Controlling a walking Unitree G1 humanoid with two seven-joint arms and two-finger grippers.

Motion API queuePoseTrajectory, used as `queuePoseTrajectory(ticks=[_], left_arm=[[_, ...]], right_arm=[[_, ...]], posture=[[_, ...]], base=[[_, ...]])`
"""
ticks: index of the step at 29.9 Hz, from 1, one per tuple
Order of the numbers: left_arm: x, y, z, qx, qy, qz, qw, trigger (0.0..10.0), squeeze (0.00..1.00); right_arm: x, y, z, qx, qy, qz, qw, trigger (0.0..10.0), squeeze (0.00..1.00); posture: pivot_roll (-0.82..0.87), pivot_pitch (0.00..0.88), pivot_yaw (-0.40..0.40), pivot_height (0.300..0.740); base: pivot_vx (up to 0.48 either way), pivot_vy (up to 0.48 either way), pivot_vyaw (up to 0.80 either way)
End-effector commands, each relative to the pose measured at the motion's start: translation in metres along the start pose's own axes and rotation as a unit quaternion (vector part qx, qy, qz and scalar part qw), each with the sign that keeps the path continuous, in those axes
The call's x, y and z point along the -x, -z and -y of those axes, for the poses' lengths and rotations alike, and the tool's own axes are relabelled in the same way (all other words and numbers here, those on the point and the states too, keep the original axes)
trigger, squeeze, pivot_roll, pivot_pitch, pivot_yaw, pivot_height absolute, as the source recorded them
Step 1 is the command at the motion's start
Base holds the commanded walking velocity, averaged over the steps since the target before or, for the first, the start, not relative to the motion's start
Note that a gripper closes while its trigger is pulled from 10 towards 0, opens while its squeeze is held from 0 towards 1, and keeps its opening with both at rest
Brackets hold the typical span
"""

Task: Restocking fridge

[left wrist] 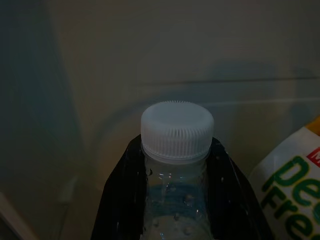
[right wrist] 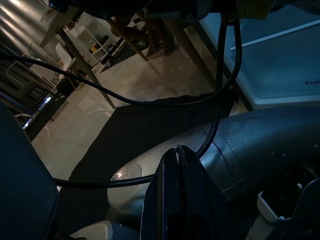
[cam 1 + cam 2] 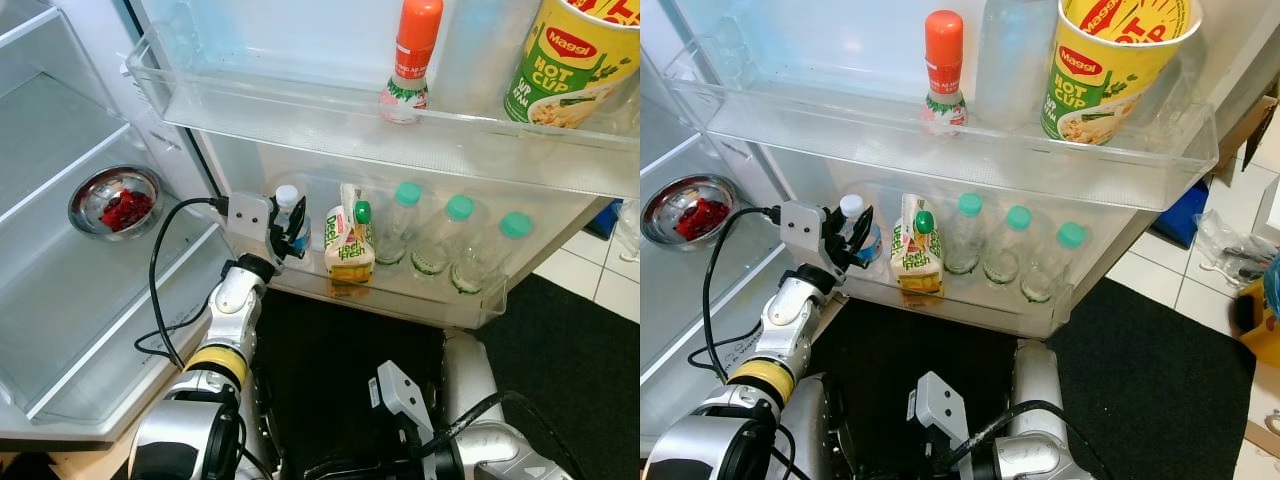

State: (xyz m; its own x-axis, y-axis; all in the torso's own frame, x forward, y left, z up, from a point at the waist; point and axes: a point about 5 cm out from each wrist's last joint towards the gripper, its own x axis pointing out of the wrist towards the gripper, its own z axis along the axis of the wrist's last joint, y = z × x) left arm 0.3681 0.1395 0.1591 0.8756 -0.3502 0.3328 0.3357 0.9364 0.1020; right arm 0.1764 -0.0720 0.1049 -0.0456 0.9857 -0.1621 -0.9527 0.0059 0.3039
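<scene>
L gripper [image 3: 291,233] clamps a white-capped water bottle [image 3: 290,222] in the lower door shelf [image 3: 480,300], just beside the Deeel Fresh carton [image 3: 349,245], on the side away from the three green-capped bottles [image 3: 446,238]. R gripper [image 2: 176,186] hangs idle below w/ fingers pressed together.

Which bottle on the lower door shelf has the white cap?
The small water bottle held by the left gripper, left of the carton; the other three have green caps.
</scene>
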Motion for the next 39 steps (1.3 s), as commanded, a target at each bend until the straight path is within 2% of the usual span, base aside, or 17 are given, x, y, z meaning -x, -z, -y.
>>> queuePoseTrajectory(ticks=[1,2,4,10,11,14,15,19,20,22,26,31,33,36,39], left_arm=[[0.015,0.017,-0.006,0.005,-0.014,-0.041,0.999,10.0,0.00],[0.015,0.017,-0.006,0.008,-0.015,-0.042,0.999,10.0,0.98],[0.015,0.018,-0.006,0.012,-0.015,-0.042,0.999,10.0,1.00],[0.013,0.014,-0.010,0.024,-0.031,-0.031,0.999,10.0,1.00],[0.011,0.010,-0.014,0.048,-0.045,-0.019,0.998,10.0,1.00],[0.009,0.008,-0.015,0.057,-0.049,-0.012,0.997,10.0,1.00],[0.009,0.006,-0.016,0.058,-0.048,-0.007,0.997,10.0,0.60],[0.008,0.004,-0.017,0.060,-0.046,-0.001,0.997,10.0,0.60],[0.009,-0.001,-0.022,0.062,-0.047,0.013,0.997,10.0,0.00],[0.016,-0.010,-0.034,0.059,-0.044,0.038,0.997,10.0,0.00],[0.023,-0.015,-0.040,0.062,-0.032,0.051,0.996,10.0,0.00],[0.035,-0.021,-0.041,0.090,0.002,0.065,0.994,10.0,0.00],[0.048,-0.023,-0.043,0.112,0.027,0.066,0.991,10.0,0.00],[0.055,-0.024,-0.045,0.129,0.040,0.065,0.989,10.0,0.00],[0.067,-0.026,-0.049,0.162,0.062,0.061,0.983,10.0,0.00]], right_arm=[[-0.001,0.002,-0.006,-0.007,-0.009,-0.001,1.000,10.0,0.00],[-0.001,0.002,-0.006,-0.007,-0.010,-0.001,1.000,10.0,0.00],[-0.001,0.002,-0.006,-0.007,-0.012,-0.001,1.000,10.0,0.00],[-0.001,0.001,-0.007,-0.006,-0.015,-0.001,1.000,10.0,0.00],[0.000,0.001,-0.007,-0.006,-0.015,-0.002,1.000,10.0,0.00],[0.000,0.001,-0.007,-0.006,-0.015,-0.003,1.000,10.0,0.00],[0.000,0.001,-0.007,-0.005,-0.015,-0.003,1.000,10.0,0.00],[0.000,0.001,-0.006,-0.005,-0.016,-0.003,1.000,10.0,0.00],[0.000,0.001,-0.005,-0.004,-0.015,-0.003,1.000,10.0,0.00],[0.001,0.000,-0.003,-0.002,-0.014,-0.004,1.000,10.0,0.00],[0.001,-0.001,-0.001,0.000,-0.015,-0.005,1.000,10.0,0.00],[0.001,-0.002,0.002,0.004,-0.016,-0.006,1.000,10.0,0.00],[0.001,-0.002,0.003,0.006,-0.017,-0.007,1.000,10.0,0.00],[0.001,-0.002,0.004,0.006,-0.018,-0.008,1.000,10.0,0.00],[0.002,-0.003,0.006,0.008,-0.018,-0.009,1.000,10.0,0.00]], posture=[[-0.13,0.394,0.048,0.460],[-0.13,0.393,0.047,0.460],[-0.13,0.393,0.047,0.460],[-0.13,0.392,0.047,0.460],[-0.13,0.388,0.047,0.460],[-0.13,0.387,0.047,0.460],[-0.13,0.386,0.048,0.460],[-0.13,0.386,0.048,0.460],[-0.12,0.377,0.047,0.460],[-0.11,0.369,0.044,0.460],[-0.10,0.363,0.043,0.460],[-0.10,0.355,0.042,0.460],[-0.09,0.344,0.041,0.460],[-0.09,0.343,0.041,0.460],[-0.08,0.328,0.037,0.460]], base=[[0.000,0.000,0.00],[0.000,0.000,0.00],[0.000,0.000,0.00],[0.000,0.000,0.00],[0.000,0.000,0.00],[0.000,0.000,0.00],[0.000,0.000,0.00],[0.000,0.000,0.00],[0.000,0.000,0.00],[0.000,0.000,0.00],[0.000,0.000,0.00],[0.000,0.000,0.00],[0.000,0.000,0.00],[0.000,0.000,0.00],[0.000,0.000,0.00]])
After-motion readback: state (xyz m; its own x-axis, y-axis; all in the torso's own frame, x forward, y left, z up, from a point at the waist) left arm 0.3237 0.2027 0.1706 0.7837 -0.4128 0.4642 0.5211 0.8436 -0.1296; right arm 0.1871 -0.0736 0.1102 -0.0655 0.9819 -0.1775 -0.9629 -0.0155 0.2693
